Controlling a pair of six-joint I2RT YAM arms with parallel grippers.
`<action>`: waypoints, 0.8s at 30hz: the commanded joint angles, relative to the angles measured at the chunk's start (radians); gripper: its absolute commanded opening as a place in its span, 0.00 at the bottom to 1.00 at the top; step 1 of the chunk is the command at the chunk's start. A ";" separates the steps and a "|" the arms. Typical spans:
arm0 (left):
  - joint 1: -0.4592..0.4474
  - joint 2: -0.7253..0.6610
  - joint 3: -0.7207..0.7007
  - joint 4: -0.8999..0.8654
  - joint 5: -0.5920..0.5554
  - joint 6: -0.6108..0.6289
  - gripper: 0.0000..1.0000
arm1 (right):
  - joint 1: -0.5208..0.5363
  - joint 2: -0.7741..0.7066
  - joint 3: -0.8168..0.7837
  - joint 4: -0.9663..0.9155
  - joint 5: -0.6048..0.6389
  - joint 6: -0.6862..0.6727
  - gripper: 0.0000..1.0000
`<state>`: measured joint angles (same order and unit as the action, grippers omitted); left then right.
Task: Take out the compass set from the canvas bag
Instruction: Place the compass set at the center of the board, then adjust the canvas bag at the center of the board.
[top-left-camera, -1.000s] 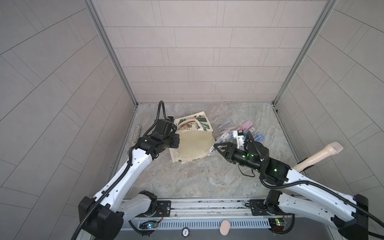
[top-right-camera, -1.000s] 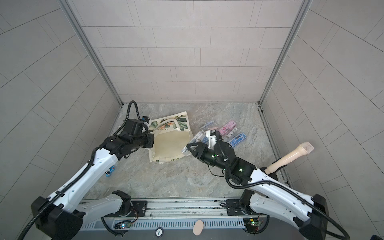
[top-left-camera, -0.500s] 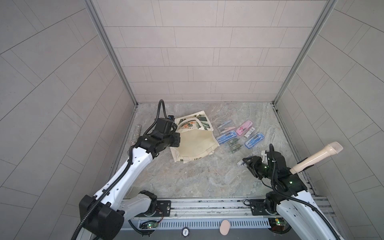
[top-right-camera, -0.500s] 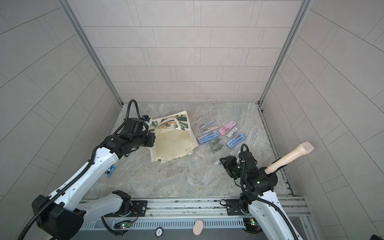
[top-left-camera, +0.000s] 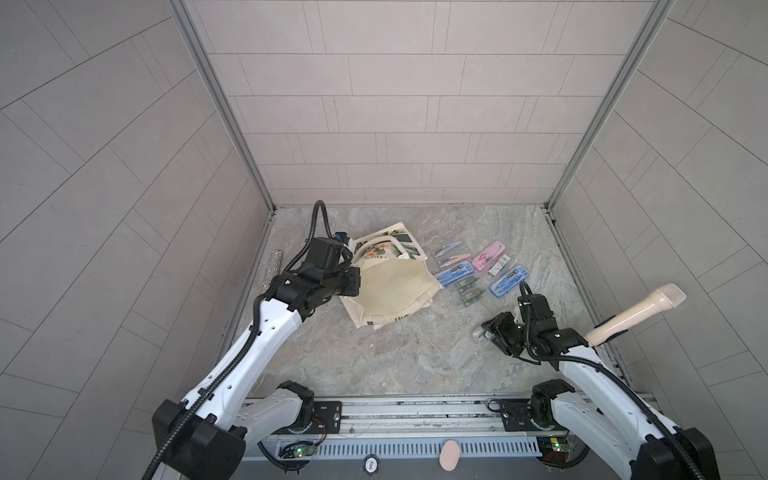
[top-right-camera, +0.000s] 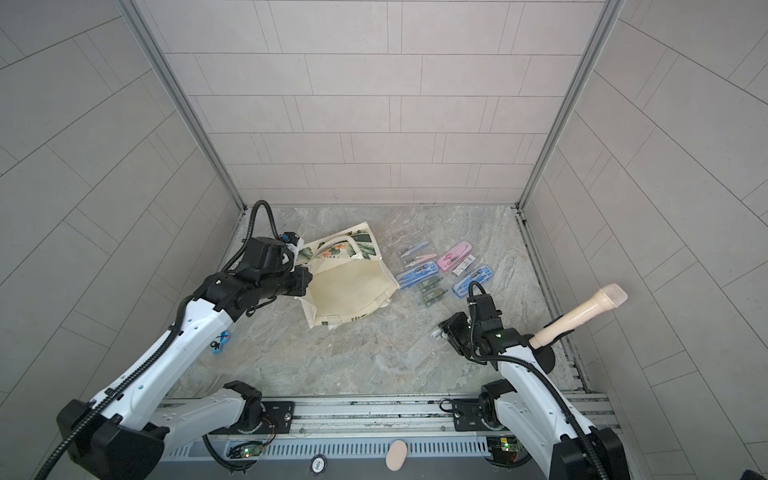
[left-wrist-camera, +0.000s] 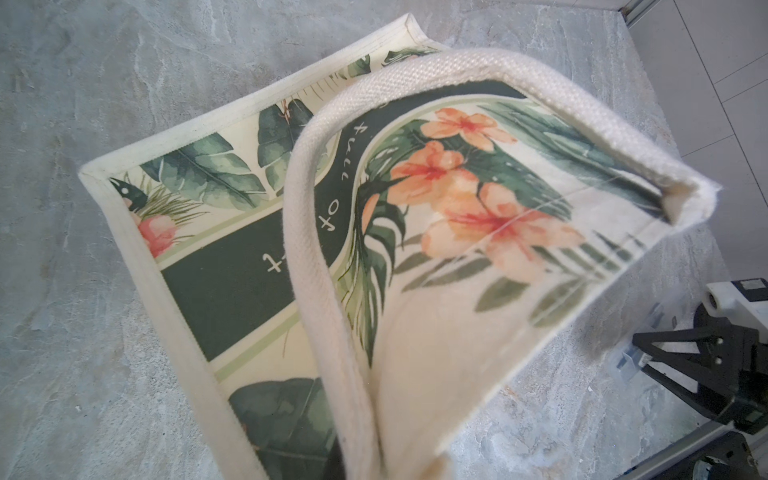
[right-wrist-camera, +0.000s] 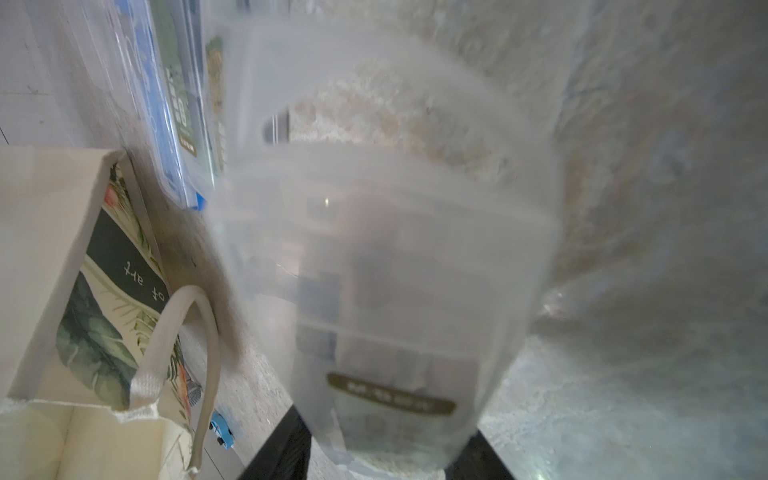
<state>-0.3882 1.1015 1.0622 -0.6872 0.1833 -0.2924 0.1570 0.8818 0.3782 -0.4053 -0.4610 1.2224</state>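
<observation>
Your compass set (top-left-camera: 480, 334), the clear flat case, is out of the canvas bag (top-left-camera: 399, 291) and well apart from it, low over the near right part of the tabletop (top-left-camera: 374, 365). I can't tell whether it touches down yet.

Your right tool (top-left-camera: 493, 333) is pinching it by one end, jaws partway apart around the plastic. In the right wrist view the compass set (right-wrist-camera: 386, 291) fills the frame in a blur, so you can't see how deep that bite goes.

Across the tabletop, your left tool (top-left-camera: 353, 284) is pressed together on the bag's rim and props the mouth up. The loop handle (left-wrist-camera: 316, 208) arches over the leaf print.

Now the risks:
- **Slipping:** that plastic looks slick and you have only an end of it. A quick swing or a loose pinch could let it pivot and slip out.
- **Dropping:** release it while it hangs above the tabletop and it will probably clatter and skid.
- **The other cases:** they lie just beyond your right tool (top-left-camera: 490, 270). Drift that way and you could land on them or shove them.
- **The microphone:** it leans close beside your right arm (top-left-camera: 636, 311), and a wide elbow move could knock it.
- **The bag:** pull away with the left tool clamped and the bag drags along.
</observation>
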 joint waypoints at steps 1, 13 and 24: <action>0.005 -0.024 0.059 0.026 0.022 -0.011 0.00 | -0.020 0.057 0.003 0.084 -0.011 -0.008 0.51; 0.006 -0.013 0.061 0.041 0.039 -0.024 0.00 | -0.060 0.259 0.087 0.140 -0.064 -0.015 0.52; 0.006 -0.022 0.077 0.013 0.030 -0.010 0.00 | -0.072 0.387 0.168 0.132 -0.100 -0.037 0.59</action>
<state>-0.3882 1.1015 1.0950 -0.7078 0.2131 -0.2993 0.0933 1.2755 0.5331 -0.2581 -0.5644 1.1995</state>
